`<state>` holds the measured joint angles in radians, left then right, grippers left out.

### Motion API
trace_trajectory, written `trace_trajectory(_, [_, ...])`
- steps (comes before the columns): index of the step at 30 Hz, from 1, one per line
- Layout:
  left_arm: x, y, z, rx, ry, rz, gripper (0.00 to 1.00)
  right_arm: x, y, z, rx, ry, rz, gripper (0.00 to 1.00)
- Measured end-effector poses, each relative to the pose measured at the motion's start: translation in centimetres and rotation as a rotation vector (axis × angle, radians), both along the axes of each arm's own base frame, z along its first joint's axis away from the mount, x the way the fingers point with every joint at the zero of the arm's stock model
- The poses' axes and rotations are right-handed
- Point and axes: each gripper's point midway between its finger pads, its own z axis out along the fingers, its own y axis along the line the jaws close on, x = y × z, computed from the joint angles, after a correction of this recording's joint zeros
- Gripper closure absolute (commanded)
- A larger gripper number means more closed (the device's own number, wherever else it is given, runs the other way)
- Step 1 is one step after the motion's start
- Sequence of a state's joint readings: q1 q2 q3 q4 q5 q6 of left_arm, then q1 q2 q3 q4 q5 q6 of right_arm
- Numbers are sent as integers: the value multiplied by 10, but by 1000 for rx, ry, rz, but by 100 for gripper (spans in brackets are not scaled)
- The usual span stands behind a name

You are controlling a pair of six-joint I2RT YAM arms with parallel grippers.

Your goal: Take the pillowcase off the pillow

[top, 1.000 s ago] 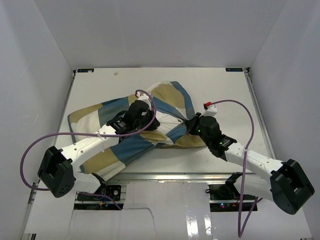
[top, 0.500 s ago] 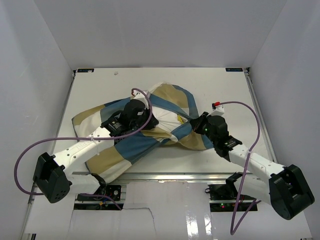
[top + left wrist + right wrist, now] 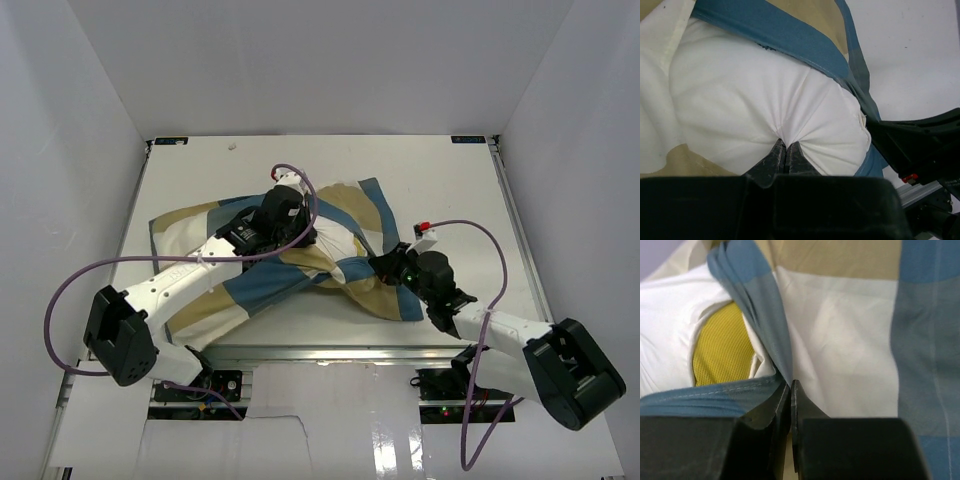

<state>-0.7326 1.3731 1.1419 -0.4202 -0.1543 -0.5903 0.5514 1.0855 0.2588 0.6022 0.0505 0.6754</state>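
The checked pillowcase (image 3: 255, 285) lies across the middle of the table, with the white pillow (image 3: 340, 242) showing at its open end. My left gripper (image 3: 308, 236) is shut on a pinch of the pillow's white cloth (image 3: 765, 95), which puckers at my fingertips. The pillowcase's blue hem (image 3: 790, 35) runs behind the pillow. My right gripper (image 3: 378, 266) is shut on the pillowcase's blue edge (image 3: 760, 305). Beside it are the pillow's yellow side (image 3: 722, 350) and a cream block of the pillowcase (image 3: 840, 340).
The right arm's black wrist (image 3: 920, 145) is close to the right of the pillow in the left wrist view. Purple cables (image 3: 470, 225) loop over both arms. White walls enclose the table (image 3: 440, 170) on three sides. The near metal rail (image 3: 330, 352) lies just past the cloth.
The right gripper has drawn the pillowcase edge toward the near edge, and its right corner now lies flatter and nearer. The left gripper has shifted slightly farther back with the pillow.
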Motion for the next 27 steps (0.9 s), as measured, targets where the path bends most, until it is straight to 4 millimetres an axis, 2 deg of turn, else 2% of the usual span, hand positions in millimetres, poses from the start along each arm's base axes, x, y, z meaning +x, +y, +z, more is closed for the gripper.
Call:
trace_trajectory(4, [9, 7, -13, 39, 13, 35, 100, -17, 31, -18, -49, 32, 118, 92])
trace_trajectory(9, [19, 19, -15, 65, -4, 91, 100, -32, 58, -17, -27, 14, 220, 92])
trace_trajectory(15, [25, 29, -16, 110, -31, 127, 100, -51, 80, -16, -33, 6, 290, 92])
trace_trajectory(20, [30, 28, -27, 162, -21, 122, 100, -61, 81, -25, -42, 13, 268, 92])
trace_trajectory(24, [31, 26, -36, 198, -3, 118, 100, -62, 75, -32, -69, 32, 213, 92])
trace_trajectory(27, [32, 25, -34, 194, -2, 125, 100, -59, 69, -30, -72, 31, 171, 92])
